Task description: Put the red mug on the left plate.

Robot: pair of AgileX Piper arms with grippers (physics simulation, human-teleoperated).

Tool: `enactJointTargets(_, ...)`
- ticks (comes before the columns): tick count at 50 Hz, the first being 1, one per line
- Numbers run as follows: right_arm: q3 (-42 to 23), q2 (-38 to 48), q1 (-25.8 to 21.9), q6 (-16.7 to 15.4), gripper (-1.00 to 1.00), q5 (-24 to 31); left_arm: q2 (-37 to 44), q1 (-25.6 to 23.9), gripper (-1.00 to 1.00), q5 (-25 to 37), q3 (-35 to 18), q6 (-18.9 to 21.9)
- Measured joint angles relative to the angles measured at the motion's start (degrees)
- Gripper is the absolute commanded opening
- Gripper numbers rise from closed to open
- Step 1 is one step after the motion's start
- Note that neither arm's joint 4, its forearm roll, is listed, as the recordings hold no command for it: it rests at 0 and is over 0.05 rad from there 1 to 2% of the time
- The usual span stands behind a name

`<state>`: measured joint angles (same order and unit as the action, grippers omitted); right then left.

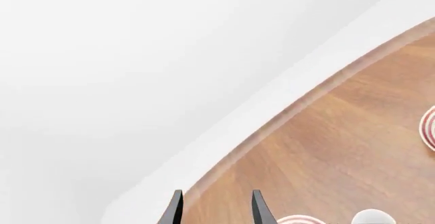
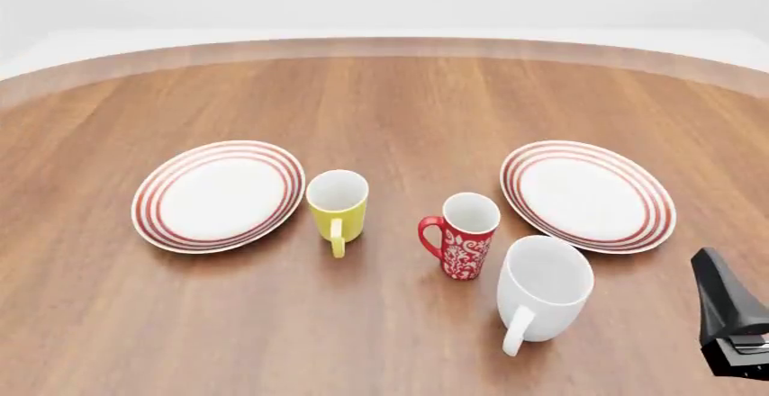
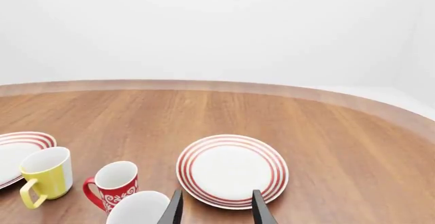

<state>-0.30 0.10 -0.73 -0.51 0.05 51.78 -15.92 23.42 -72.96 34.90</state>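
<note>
On the far left of the wooden worktop (image 2: 397,99) sits the left plate (image 2: 218,194), white with red rings round its rim and lying flat. Just beside its right edge stands a yellow mug (image 2: 338,205), upright, its handle turned toward the near side. Next along, near the middle, is the red mug (image 2: 460,235), slim and tall with a white floral pattern and a white inside; it stands upright on the bare wood, handle pointing left, well apart from the left plate with the yellow mug between them. Close at its right, a little nearer, stands a larger white mug (image 2: 542,289), handle toward the near edge. Beyond that one lies the second ringed plate (image 2: 588,194), flat.

The left claw (image 1: 217,208) shows only in its own wrist camera: two dark fingertips set apart with bare wood between them, released and holding nothing. The right claw (image 3: 216,208) hangs low at the right near corner, its fingertips likewise spread and unloaded, looking across the right-hand plate toward the mugs.
</note>
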Motion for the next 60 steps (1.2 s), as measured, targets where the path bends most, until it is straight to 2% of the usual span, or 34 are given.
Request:
enactJointTargets(18,0.0,0.0,0.0,0.0,1.0,0.0,12.6,-3.9,1.0,6.5,-12.2,0.5)
enactJointTargets(40,0.0,0.0,0.0,0.0,1.0,-0.1,28.1,-8.8,1.0,18.3,-33.6,-6.4)
enactJointTargets(60,0.0,0.0,0.0,0.0,1.0,0.0,36.8,-13.2,1.0,26.4,-45.4,-11.1)
